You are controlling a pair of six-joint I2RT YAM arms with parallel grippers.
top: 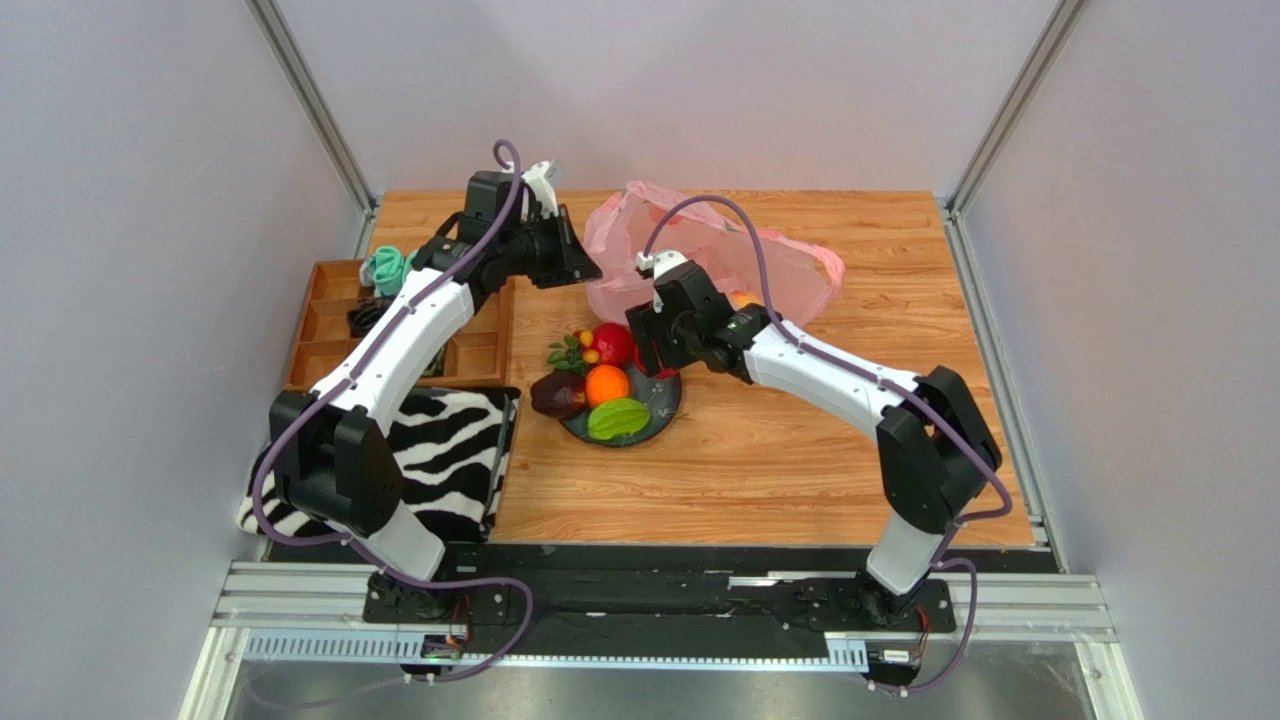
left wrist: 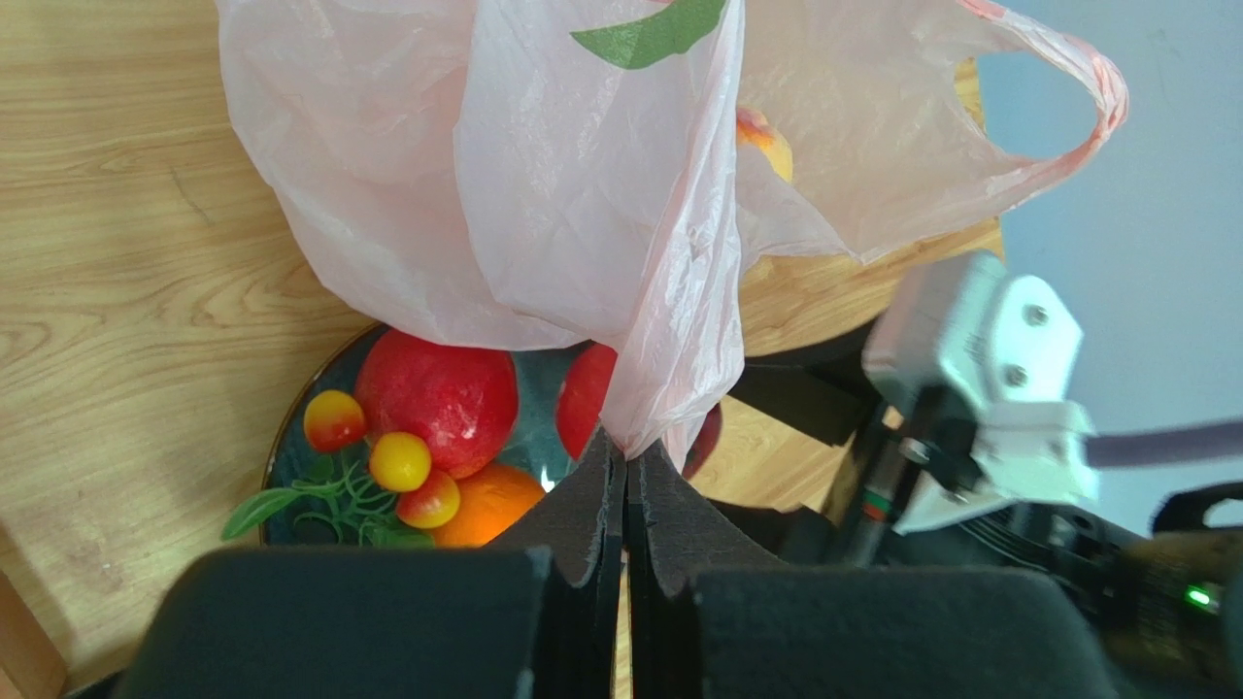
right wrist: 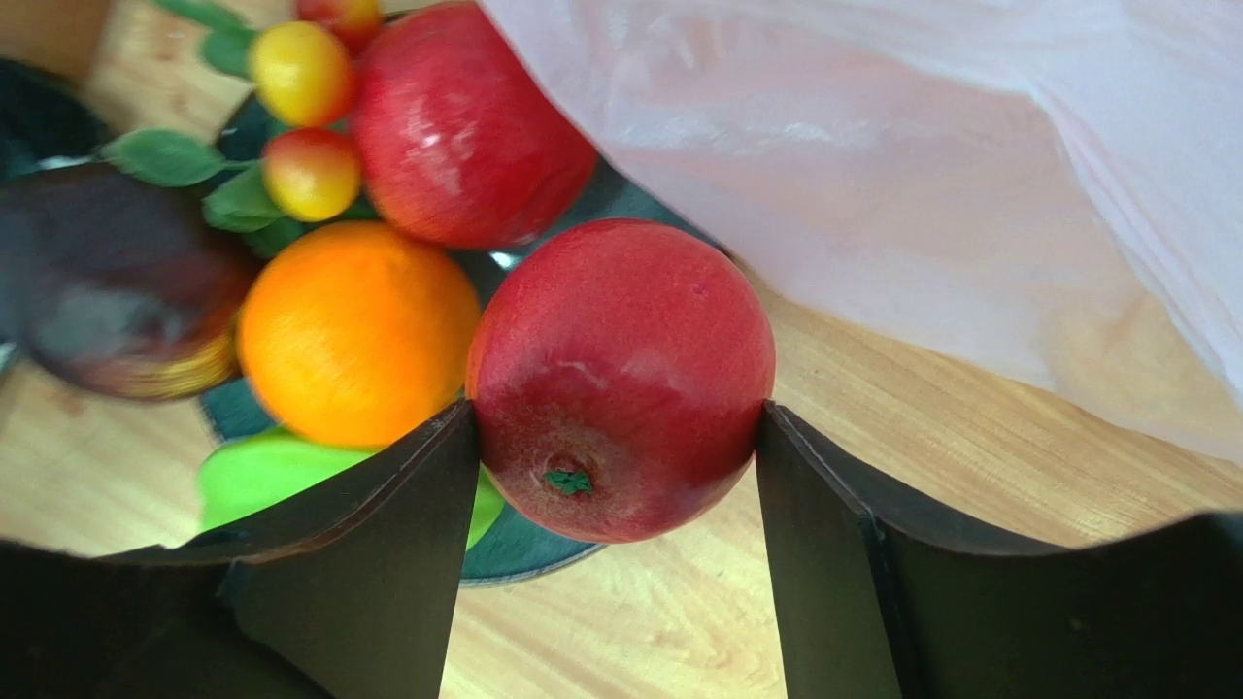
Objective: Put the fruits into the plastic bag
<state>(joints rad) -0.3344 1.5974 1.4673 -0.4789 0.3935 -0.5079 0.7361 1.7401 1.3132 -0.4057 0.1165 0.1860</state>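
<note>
Left gripper (left wrist: 628, 488): the foam-padded fingers are pressed fully together and pinch a fold of the thin translucent pink plastic bag (left wrist: 482, 175). The film rises straight out from between the tips.
Right gripper (right wrist: 616, 425): the dark fingers are spread wide and clamped on the glossy red round apple (right wrist: 620, 372), one finger against each flank, with the stem dimple facing the wrist camera.
Apple's place: between the fingertips, at about the 1 o'clock rim of the dark blue-grey round plate (top: 670, 402), just beside the bag's lower edge.
Bag's place: on the wooden table (top: 842, 450), at 12 to 1 o'clock from the plate in the top view. One handle loop hangs free, and a yellow-orange peach (left wrist: 769, 143) shows through the film.
Plate's load:
- second red round fruit (top: 612, 344) at 12 o'clock
- orange (top: 607, 384) in the middle
- green oval fruit (top: 618, 422) at 6 o'clock
- dark purple fruit (top: 558, 395) at 9 o'clock
- small red-and-yellow berries with green leaves (top: 571, 354) at 11 o'clock
Zebra-striped cloth (top: 451, 450): at 8 o'clock of the plate, close beside it.
</note>
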